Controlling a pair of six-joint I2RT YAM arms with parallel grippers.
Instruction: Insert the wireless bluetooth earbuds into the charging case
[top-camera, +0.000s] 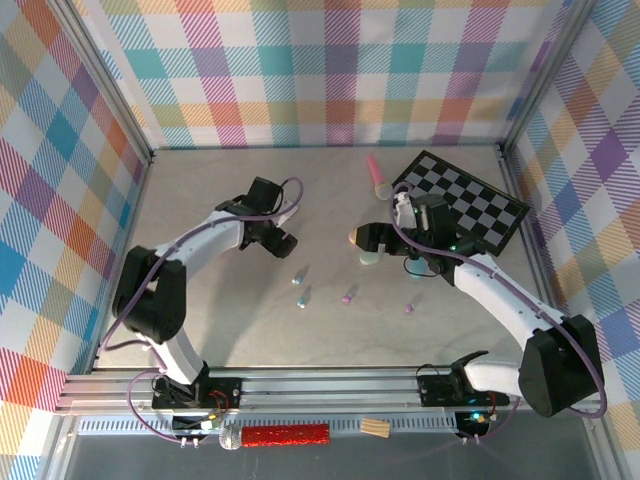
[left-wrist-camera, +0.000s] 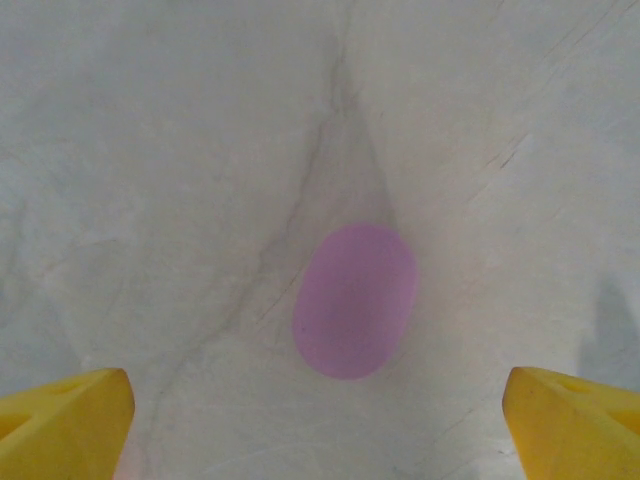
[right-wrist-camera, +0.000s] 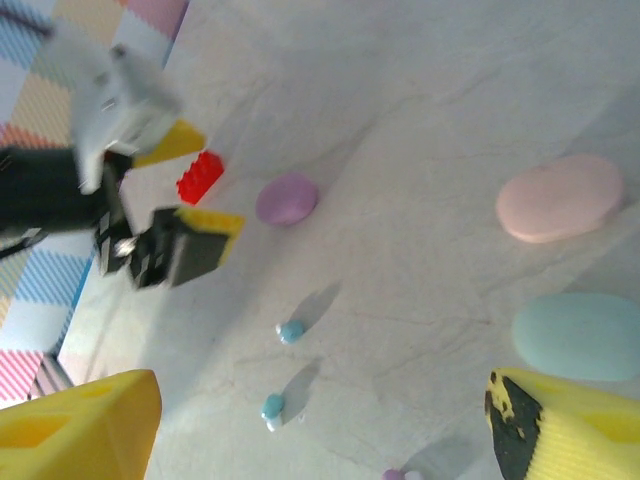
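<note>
A purple oval charging case (left-wrist-camera: 355, 300) lies shut on the table, just ahead of my left gripper (left-wrist-camera: 320, 430), which is open with yellow fingertips (left-wrist-camera: 70, 420) far apart. From above, that left gripper (top-camera: 280, 240) hangs left of centre. My right gripper (right-wrist-camera: 320, 430) is open and holds nothing. Below it lie two blue earbuds (right-wrist-camera: 291, 330) (right-wrist-camera: 272, 406) and a purple earbud (right-wrist-camera: 395, 475). A pink case (right-wrist-camera: 560, 197) and a mint case (right-wrist-camera: 580, 335) lie under its fingertips. From above, several earbuds (top-camera: 303, 297) (top-camera: 349, 295) (top-camera: 410, 308) sit mid-table, below the right gripper (top-camera: 368, 243).
A pink toy microphone (top-camera: 378, 177) and a tilted checkerboard (top-camera: 462, 205) lie at the back right. A red brick (right-wrist-camera: 200, 177) sits near the left gripper (right-wrist-camera: 150, 230). Plaid walls enclose the table on three sides.
</note>
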